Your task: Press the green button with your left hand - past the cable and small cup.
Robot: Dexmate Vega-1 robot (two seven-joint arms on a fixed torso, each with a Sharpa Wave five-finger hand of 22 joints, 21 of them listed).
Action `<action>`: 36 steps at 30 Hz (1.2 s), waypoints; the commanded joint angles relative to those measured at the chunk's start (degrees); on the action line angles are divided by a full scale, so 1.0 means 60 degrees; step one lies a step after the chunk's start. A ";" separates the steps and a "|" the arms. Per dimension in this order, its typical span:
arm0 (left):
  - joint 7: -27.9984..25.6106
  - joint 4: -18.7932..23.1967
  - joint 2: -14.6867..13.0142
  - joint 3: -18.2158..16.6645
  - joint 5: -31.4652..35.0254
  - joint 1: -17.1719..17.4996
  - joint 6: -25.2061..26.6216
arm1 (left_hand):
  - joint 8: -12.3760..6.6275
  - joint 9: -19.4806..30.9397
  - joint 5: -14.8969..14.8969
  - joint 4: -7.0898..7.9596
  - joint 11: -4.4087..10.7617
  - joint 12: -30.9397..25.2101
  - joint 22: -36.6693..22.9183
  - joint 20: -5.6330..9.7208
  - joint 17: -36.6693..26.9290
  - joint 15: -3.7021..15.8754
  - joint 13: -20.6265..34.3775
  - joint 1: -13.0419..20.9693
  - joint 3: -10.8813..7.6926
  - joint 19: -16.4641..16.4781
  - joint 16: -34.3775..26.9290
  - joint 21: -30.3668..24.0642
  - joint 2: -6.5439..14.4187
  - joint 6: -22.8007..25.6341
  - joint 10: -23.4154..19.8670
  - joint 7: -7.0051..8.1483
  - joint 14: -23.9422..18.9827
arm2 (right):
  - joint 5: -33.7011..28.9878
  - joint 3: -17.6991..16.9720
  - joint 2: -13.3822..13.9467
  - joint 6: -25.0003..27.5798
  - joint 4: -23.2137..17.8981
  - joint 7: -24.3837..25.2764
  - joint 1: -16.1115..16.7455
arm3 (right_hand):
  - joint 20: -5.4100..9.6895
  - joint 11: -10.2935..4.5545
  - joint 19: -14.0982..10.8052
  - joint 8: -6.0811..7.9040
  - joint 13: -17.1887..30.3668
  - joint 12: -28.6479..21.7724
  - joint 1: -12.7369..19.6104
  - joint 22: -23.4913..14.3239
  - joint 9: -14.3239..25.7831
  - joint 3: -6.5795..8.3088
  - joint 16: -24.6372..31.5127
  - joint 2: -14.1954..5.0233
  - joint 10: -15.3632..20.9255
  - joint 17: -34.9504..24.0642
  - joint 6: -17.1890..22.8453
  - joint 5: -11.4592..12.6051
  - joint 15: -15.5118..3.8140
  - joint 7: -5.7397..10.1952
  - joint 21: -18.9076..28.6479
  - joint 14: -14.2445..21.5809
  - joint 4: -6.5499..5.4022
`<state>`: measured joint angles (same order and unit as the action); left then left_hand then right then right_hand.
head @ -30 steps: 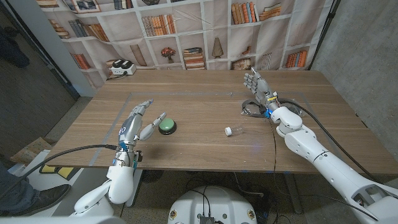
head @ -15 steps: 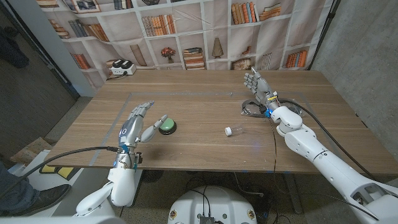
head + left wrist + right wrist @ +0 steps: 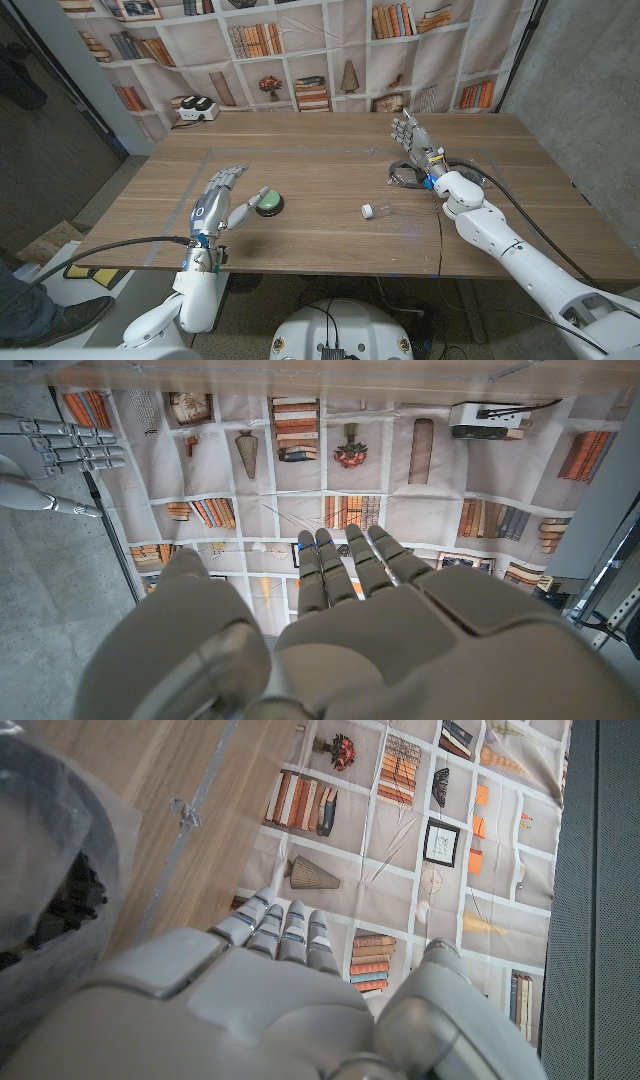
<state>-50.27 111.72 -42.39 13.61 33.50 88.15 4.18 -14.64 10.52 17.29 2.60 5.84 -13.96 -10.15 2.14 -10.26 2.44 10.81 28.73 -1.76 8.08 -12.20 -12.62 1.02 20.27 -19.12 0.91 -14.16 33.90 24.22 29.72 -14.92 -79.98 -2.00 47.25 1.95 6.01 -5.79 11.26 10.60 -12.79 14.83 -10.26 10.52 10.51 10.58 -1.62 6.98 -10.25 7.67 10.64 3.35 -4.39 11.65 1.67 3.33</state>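
Not pressed yet as far as I can see: the round green push button on its black base sits left of centre on the wooden tabletop, and the left hand hovers beside it, fingers spread, holding nothing, thumb nearly over the dome. The right hand, also released, waits upper right.
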 commanded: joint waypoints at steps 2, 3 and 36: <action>-0.0190 0.0071 -0.0138 0.0322 0.0470 -0.0171 0.0932 | -0.0089 0.0022 0.0064 -0.0004 0.0072 -0.0038 -0.0029 0.0296 -0.0030 0.0474 0.0009 0.0108 0.0046 0.0056 0.0043 0.0072 0.0018 0.0298 -0.0296 0.0065 -0.0153 | -0.0052 0.0030 -0.0062 -0.0048 0.0134 0.0029 -0.0062 | 0.0187 -0.0048 -0.0001 0.0002 0.0014 0.0020 0.0038 -0.0045 0.0057 0.0004 0.0000 -0.0094 0.0067 -0.0023 0.0070 -0.0003 0.0026 -0.0025 -0.0013 -0.0014 0.0076; -0.0201 0.0069 -0.0155 0.0346 0.0489 -0.0181 0.0982 | -0.0113 0.0022 0.0072 -0.0003 0.0078 -0.0028 -0.0030 0.0211 -0.0030 0.0493 0.0008 0.0113 0.0056 0.0046 0.0052 0.0082 0.0020 0.0416 -0.0337 0.0076 -0.0165 | -0.0037 0.0028 -0.0070 -0.0014 0.0115 0.0048 -0.0061 | 0.0187 -0.0040 0.0000 0.0001 0.0014 0.0020 0.0039 -0.0045 0.0057 0.0004 0.0001 -0.0095 0.0067 -0.0023 0.0068 -0.0003 0.0026 -0.0022 -0.0014 -0.0012 0.0077; -0.0047 0.0151 -0.0627 0.0845 0.0435 -0.0380 0.2012 | -0.0082 0.0015 0.0198 0.0093 0.0348 0.0079 -0.0069 -0.0841 -0.0044 0.0726 0.0005 0.0094 0.0260 -0.1020 0.0168 0.0273 0.0058 0.1265 -0.1096 0.0409 0.0068 | -0.0115 0.0195 -0.0251 0.0122 0.0326 0.0040 -0.0297 | 0.0171 -0.0027 0.0025 -0.0005 0.0015 0.0034 0.0022 -0.0045 0.0057 -0.0021 -0.0002 -0.0102 0.0083 -0.0023 0.0064 -0.0004 0.0035 -0.0021 -0.0025 -0.0032 0.0101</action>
<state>-51.11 112.31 -45.33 17.57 35.67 86.35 14.19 -14.86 10.52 18.23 3.00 7.98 -13.50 -10.27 -2.98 -10.25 2.25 10.66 29.10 -0.57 2.31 -11.21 -10.57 1.39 27.24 -25.18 3.38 -13.28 33.18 25.19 28.50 -14.31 -78.63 -1.52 45.83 1.95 6.01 -5.79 11.26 10.61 -12.79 14.83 -10.26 10.52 10.28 10.58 -1.62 6.98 -10.25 7.67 10.64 3.35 -4.40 11.65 1.67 3.56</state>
